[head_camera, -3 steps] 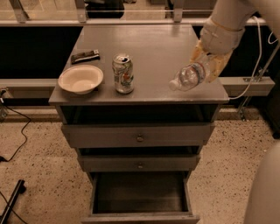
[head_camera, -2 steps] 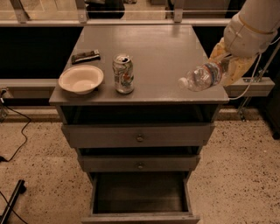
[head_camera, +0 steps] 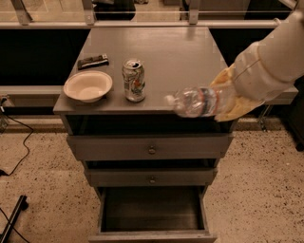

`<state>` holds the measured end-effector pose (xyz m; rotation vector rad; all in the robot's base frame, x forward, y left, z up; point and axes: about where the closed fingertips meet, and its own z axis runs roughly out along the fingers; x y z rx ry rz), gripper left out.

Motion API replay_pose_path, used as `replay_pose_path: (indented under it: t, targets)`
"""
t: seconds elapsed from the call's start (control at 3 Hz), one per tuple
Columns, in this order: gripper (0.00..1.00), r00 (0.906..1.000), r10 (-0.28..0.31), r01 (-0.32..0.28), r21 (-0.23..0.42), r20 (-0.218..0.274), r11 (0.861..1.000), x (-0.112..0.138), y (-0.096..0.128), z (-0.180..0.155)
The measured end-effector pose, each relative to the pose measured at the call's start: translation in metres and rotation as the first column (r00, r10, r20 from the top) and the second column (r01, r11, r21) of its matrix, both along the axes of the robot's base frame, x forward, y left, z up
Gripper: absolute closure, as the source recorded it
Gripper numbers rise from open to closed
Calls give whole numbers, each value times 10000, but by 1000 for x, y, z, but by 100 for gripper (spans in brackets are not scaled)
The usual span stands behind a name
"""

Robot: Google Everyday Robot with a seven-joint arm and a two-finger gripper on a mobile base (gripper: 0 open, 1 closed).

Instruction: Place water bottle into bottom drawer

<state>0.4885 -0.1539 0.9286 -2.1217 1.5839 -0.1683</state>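
Jaws tight on water bottle point(head_camera: 194, 101), now leftward, over front edge of cabinet point(head_camera: 156, 52).

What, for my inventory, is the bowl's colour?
Cream bowl, camera view; gripper holds water bottle at the cabinet's front edge.

We see a grey wooden cabinet point(head_camera: 190, 61) standing on a speckled beige floor point(head_camera: 47, 190), its bottom drawer point(head_camera: 151, 214) pulled open below two shallower knobbed drawers point(head_camera: 118, 148). Behind it we make out dark low panels point(head_camera: 33, 61) under a pale rail point(head_camera: 142, 23) with metal posts point(head_camera: 88, 10), a lighter floor beyond; the light on our side is dim and warm
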Motion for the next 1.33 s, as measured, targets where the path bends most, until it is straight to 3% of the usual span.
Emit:
replay_pose_path:
  t: [0.33,0.67,1.0,1.33]
  targets:
    - [100,9981,25,8,538,-623,9986,-15,18,-41]
    - [100,9959,-381,533,1931,-814,9797,-4,24,-54]
    - [100,9774,-1096,1731,3862,-1809,9060,-6,52,-95]
    - [100,9167,-1586,3175,4276,-3668,8464,-34,87,-208]
